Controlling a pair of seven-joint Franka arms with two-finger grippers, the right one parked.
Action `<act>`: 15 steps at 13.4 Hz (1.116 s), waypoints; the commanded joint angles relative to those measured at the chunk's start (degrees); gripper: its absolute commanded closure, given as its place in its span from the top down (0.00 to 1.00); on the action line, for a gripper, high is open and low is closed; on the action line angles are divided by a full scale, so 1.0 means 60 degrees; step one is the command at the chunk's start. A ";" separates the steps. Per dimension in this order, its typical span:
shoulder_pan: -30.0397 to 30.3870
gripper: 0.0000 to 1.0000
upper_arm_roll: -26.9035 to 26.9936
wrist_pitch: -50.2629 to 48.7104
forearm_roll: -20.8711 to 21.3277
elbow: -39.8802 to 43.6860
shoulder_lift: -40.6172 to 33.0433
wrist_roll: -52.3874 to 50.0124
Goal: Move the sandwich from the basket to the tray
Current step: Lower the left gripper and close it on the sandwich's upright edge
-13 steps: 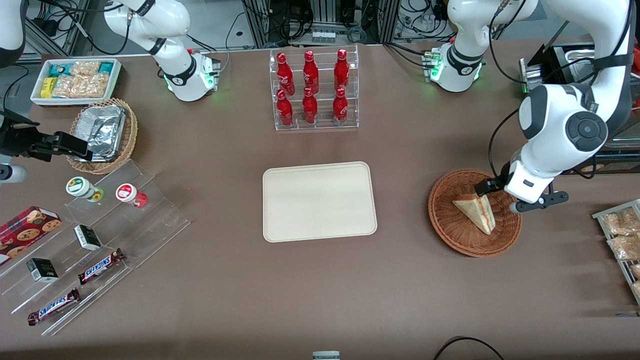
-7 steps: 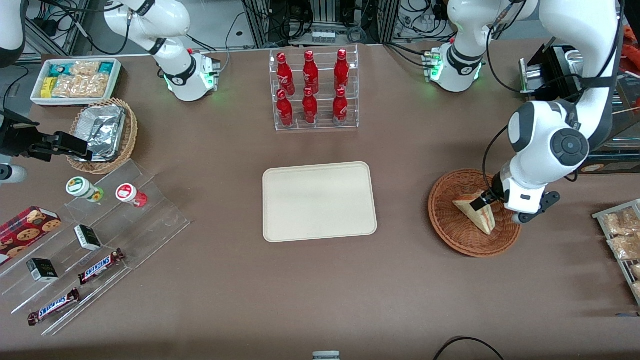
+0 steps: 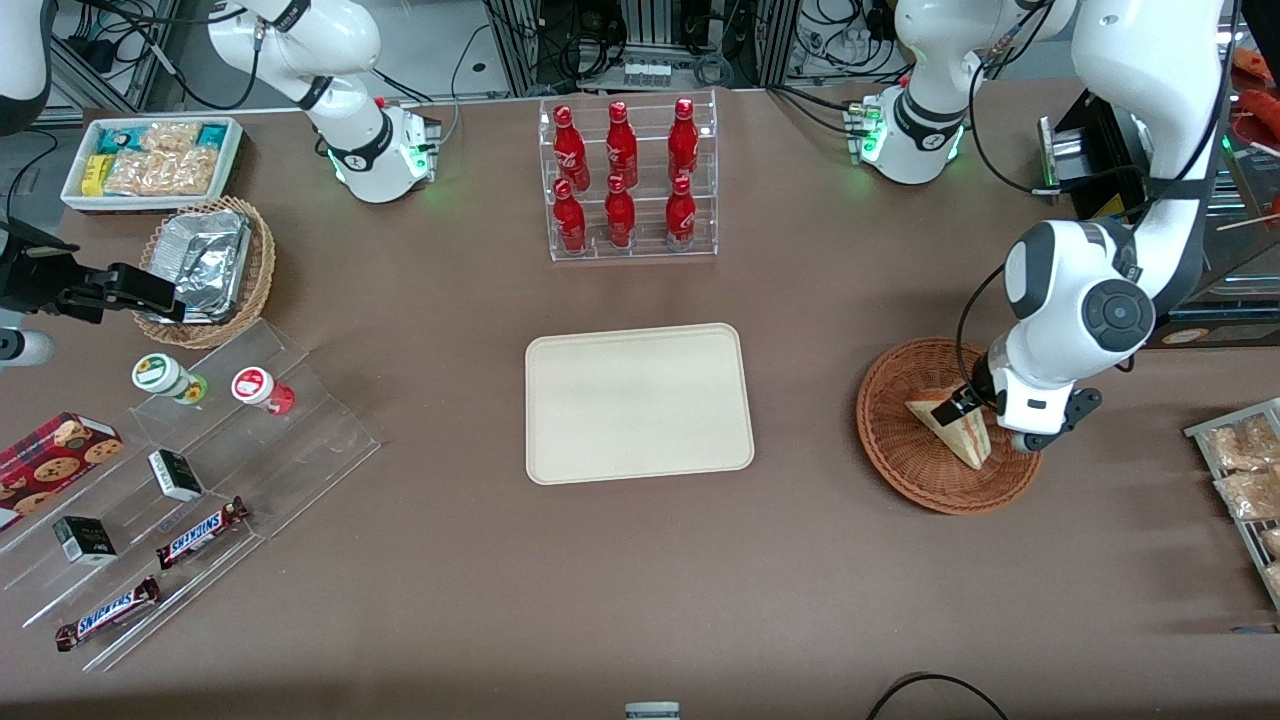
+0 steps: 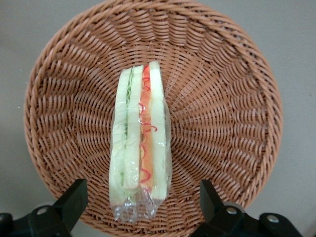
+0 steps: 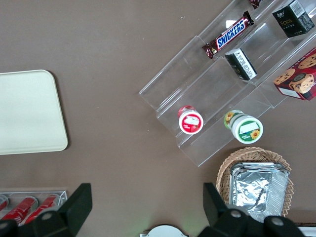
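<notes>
The sandwich (image 3: 957, 433), a plastic-wrapped wedge of pale bread with red, orange and green filling, lies in the round reddish-brown wicker basket (image 3: 893, 462) toward the working arm's end of the table. My left gripper (image 3: 968, 418) hangs low over the basket, open. In the left wrist view the sandwich (image 4: 140, 138) lies inside the basket (image 4: 227, 94), and its wrapped end sits between the gripper's (image 4: 141, 200) spread fingers (image 4: 74, 197) without touching either. The cream-beige tray (image 3: 640, 402) lies bare at the table's middle, also seen in the right wrist view as tray (image 5: 27, 111).
A clear rack of red bottles (image 3: 625, 180) stands farther from the front camera than the tray. A wire rack of snack packets (image 3: 1245, 470) sits beside the basket at the table's edge. A tan basket with foil containers (image 3: 205, 265), a white snack bin (image 3: 150, 160) and acrylic steps (image 3: 200, 470) lie toward the parked arm's end.
My left gripper has come straight down over the basket. The sandwich has not moved.
</notes>
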 commanded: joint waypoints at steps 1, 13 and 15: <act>0.0054 1.00 -0.0026 0.0459 -0.0032 -0.0178 0.0193 -0.0301; 0.0040 0.00 -0.0011 0.0170 0.0086 -0.0342 -0.0363 -0.0316; -0.0019 0.00 -0.0128 -0.0765 0.0144 0.0360 -0.0393 -0.0301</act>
